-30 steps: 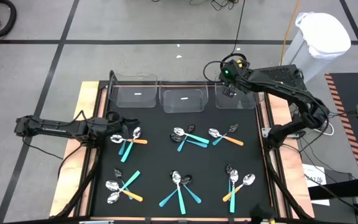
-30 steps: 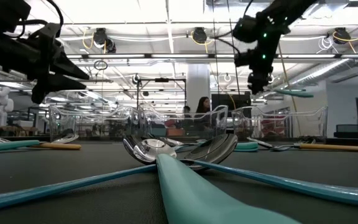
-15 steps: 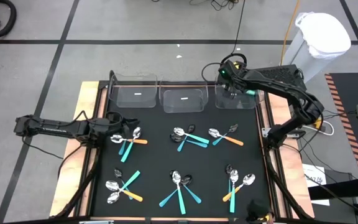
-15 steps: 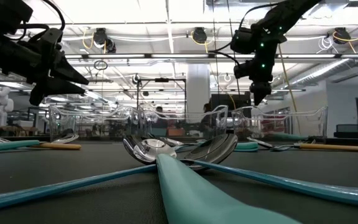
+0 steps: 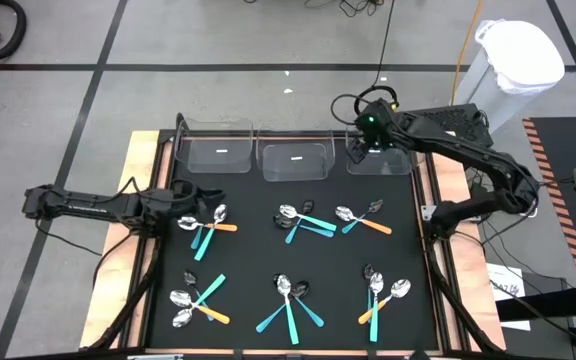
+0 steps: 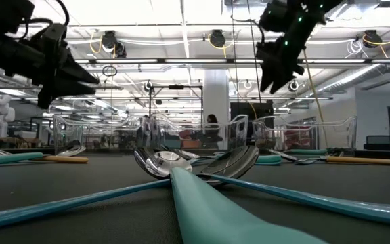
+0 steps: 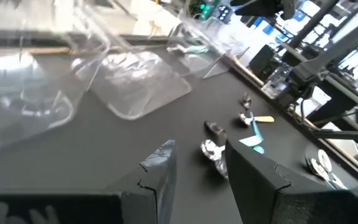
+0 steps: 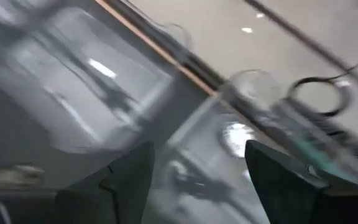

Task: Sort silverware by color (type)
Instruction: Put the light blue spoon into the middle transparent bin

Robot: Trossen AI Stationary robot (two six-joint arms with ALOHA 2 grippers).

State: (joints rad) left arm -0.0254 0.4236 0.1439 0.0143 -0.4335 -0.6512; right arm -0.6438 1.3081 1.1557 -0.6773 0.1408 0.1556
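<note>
1. right gripper (image 5: 368,143) – jaws spread, empty, above the right of three clear bins (image 5: 379,157), where a teal spoon (image 8: 309,151) lies.
2. left gripper (image 5: 190,203) – jaws apart, holding nothing, near the upper-left cluster.
3. silverware (image 5: 289,221) – six clusters on the black mat (image 5: 253,255).

we note bright, even overhead light; ceiling lamps (image 6: 217,38) glare in the low view. right wrist view heavily motion-blurred; nearest teal handle (image 6: 208,210) out of focus.
</note>
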